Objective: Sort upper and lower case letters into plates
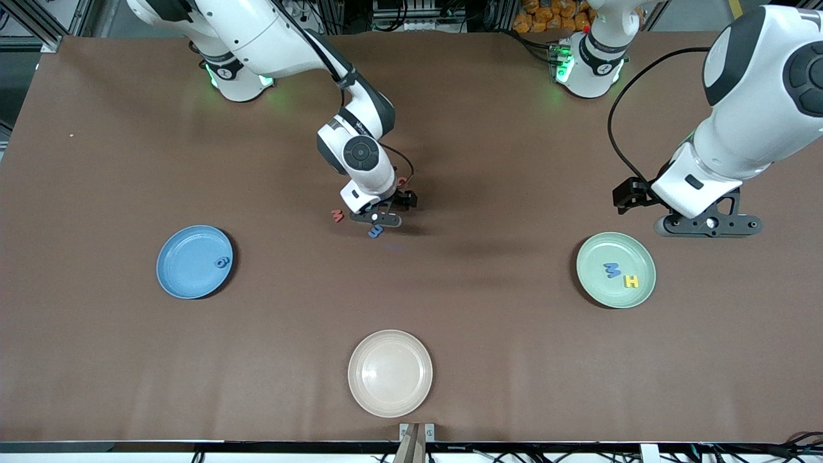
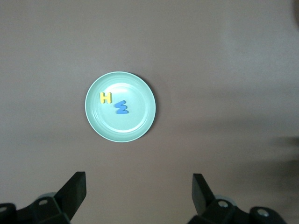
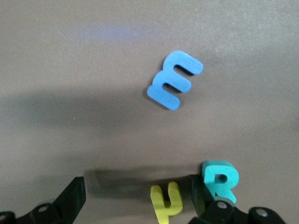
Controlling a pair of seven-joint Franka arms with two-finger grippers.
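Brown table [image 1: 96, 161], plates [image 1: 616, 270] near edges

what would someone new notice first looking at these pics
Most likely the right gripper, open and low over a cluster of loose letters mid-table: a blue letter, a yellow letter and a teal R lie under it. Next, the mint green plate toward the left arm's end, holding a yellow H and a blue M, with the open left gripper waiting beside it. The blue plate holds one small blue letter.
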